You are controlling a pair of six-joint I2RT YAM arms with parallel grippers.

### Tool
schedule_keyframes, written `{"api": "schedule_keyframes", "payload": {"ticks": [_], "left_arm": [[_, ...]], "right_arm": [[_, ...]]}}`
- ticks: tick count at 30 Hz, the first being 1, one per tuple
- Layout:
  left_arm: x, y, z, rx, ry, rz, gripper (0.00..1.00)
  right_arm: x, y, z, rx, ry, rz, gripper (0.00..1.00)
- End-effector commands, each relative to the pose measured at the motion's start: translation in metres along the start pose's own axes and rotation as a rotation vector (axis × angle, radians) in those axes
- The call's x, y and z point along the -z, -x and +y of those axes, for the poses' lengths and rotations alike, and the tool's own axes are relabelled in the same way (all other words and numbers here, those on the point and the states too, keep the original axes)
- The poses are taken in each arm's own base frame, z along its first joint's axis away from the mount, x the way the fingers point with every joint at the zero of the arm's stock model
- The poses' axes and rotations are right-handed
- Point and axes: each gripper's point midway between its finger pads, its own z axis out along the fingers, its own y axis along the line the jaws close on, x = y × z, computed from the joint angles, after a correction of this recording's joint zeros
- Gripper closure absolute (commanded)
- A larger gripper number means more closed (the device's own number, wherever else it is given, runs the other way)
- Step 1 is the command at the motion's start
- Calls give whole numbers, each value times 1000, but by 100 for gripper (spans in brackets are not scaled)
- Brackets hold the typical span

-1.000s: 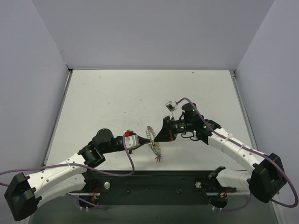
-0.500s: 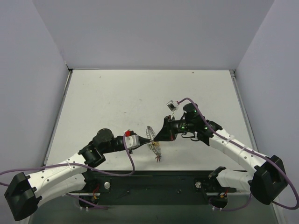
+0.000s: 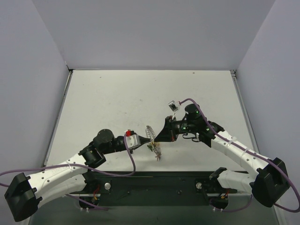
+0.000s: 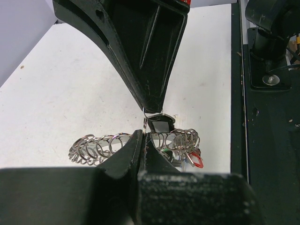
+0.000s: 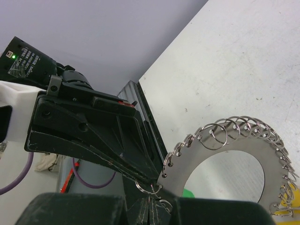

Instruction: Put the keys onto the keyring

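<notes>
The keyring (image 3: 150,134) hangs in the air between both grippers near the table's front middle. It is a flat metal ring (image 5: 225,147) with many small wire loops (image 4: 98,145) around its rim. A few keys (image 3: 157,152) dangle from its lower side: a red head (image 4: 197,162), a green one (image 5: 188,193) and a yellow one (image 5: 291,197). My left gripper (image 3: 142,142) is shut on the keyring's edge (image 4: 144,136). My right gripper (image 3: 157,138) is shut tip to tip against it (image 5: 150,206), pinching a small wire loop (image 5: 145,186) at the rim.
White tabletop (image 3: 140,98) with grey walls on three sides. The black base rail (image 3: 154,185) of the arms runs along the near edge, right below the keyring. Purple cables (image 3: 129,159) loop beside both wrists.
Both grippers and the keyring have barely moved. The dangling keys have risen a little. Both grips stay shut.
</notes>
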Motion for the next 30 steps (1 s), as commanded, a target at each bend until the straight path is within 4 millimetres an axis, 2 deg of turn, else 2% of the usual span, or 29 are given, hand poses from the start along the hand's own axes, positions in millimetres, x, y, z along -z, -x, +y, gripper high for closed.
{"api": "schedule_keyframes", "payload": {"ticks": [1, 8, 19, 30], "left_arm": [[-1, 23, 7, -51, 26, -84, 100], [-1, 26, 4, -56, 13, -94, 100], [2, 38, -16, -82, -91, -163, 100], [-2, 40, -5, -69, -36, -160, 100]], "right_arm": [[2, 10, 14, 56, 48, -34, 100], [1, 7, 9, 49, 34, -29, 100], [-2, 5, 4, 38, 29, -15, 100], [-2, 2, 7, 34, 38, -1, 100]]}}
